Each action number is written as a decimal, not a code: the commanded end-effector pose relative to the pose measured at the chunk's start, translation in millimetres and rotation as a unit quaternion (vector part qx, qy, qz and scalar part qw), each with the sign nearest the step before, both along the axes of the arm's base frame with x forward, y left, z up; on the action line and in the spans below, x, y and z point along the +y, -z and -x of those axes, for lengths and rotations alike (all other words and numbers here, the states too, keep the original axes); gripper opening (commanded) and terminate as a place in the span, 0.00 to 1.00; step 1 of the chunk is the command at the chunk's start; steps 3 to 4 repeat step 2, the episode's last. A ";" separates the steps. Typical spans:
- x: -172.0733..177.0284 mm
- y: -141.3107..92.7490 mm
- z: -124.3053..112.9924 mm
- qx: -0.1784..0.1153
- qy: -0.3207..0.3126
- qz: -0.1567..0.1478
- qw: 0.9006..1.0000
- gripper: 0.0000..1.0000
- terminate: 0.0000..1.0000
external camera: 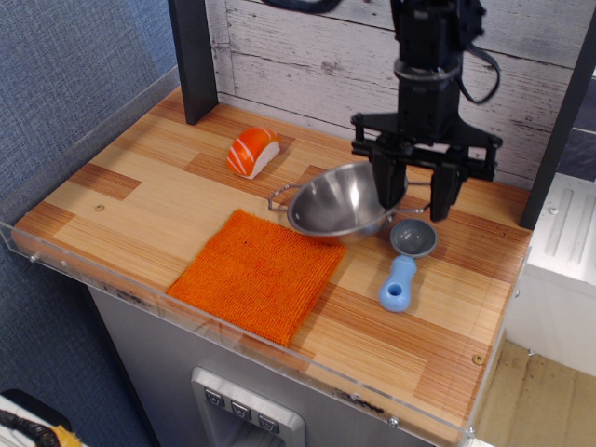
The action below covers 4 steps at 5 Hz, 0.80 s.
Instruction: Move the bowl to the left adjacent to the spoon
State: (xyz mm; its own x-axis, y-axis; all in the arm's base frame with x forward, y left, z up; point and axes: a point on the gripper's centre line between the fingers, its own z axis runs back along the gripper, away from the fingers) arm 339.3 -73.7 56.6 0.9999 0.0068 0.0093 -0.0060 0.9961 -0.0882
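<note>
The shiny steel bowl [337, 199] with thin wire loop handles hangs tilted just above the wooden table, held by its right rim. My black gripper [412, 191] is shut on that rim, one finger inside the bowl and one outside. The spoon [406, 261] lies on the table just right of and below the bowl, its grey scoop toward the back and its light-blue handle toward the front. The bowl's right edge sits very close to the scoop; I cannot tell whether they touch.
An orange cloth [258, 271] lies on the table [130, 186] in front of the bowl, at centre left. An orange-and-white sushi toy [252, 151] lies at the back left. A dark post [193, 56] stands at the back left. A clear acrylic rim [233, 335] edges the table.
</note>
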 end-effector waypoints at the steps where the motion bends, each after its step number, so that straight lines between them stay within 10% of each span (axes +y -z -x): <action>1: 17.6 23.7 -0.4 -0.019 -0.007 -0.026 0.999 0.00 0.00; 2: 41.1 32.0 -5.3 -0.023 -0.028 -0.032 0.999 0.00 1.00; 4: 41.1 32.0 -5.3 -0.023 -0.028 -0.032 0.999 0.00 1.00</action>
